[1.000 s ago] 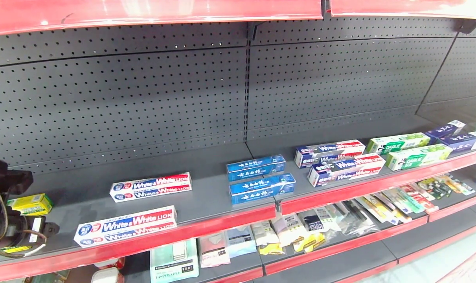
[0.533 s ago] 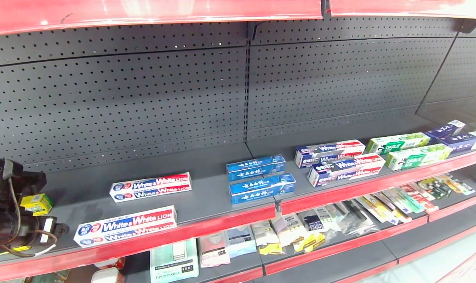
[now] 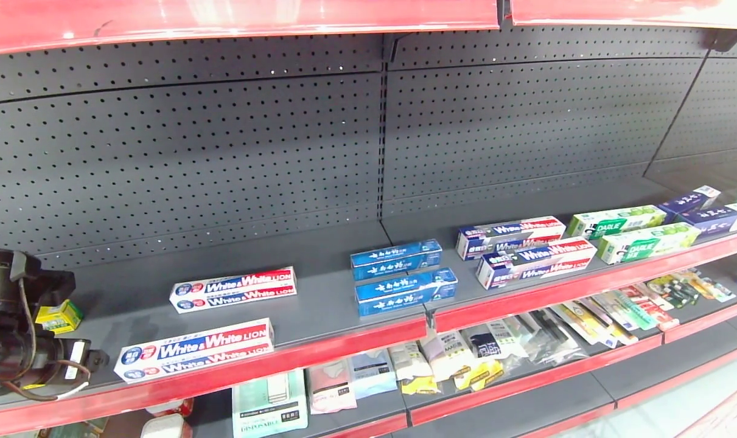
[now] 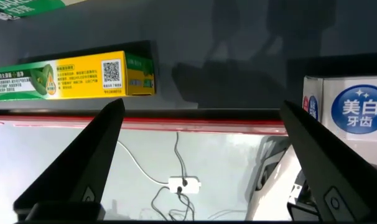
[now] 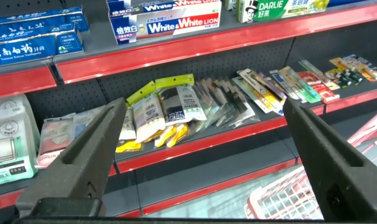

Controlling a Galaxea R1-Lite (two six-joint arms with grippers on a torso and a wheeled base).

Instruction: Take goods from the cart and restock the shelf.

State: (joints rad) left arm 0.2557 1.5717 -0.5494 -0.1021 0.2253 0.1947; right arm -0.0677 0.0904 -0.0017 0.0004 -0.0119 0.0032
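Observation:
A yellow and green toothpaste box (image 4: 70,78) lies on the dark shelf (image 3: 319,274), just behind its red front lip (image 4: 188,117). My left gripper (image 4: 202,106) is open and holds nothing, in front of that lip and level with it, between the yellow box and a white toothpaste box (image 4: 350,106). In the head view my left arm (image 3: 15,340) sits at the shelf's far left and covers most of the yellow box (image 3: 61,316). My right gripper (image 5: 204,102) is open and holds nothing, lower down, facing the lower shelves. A pink wire cart basket (image 5: 288,199) lies below it.
Along the shelf lie white and red boxes (image 3: 195,350), blue boxes (image 3: 405,292), more white boxes (image 3: 535,261) and green boxes (image 3: 645,242). The shelf below holds bagged goods (image 5: 170,112) and toothbrush packs (image 3: 618,310). Bare shelf floor lies behind the boxes.
My left arm has shifted right in the head view and now covers more of the yellow box. The boxes on the shelf have not moved.

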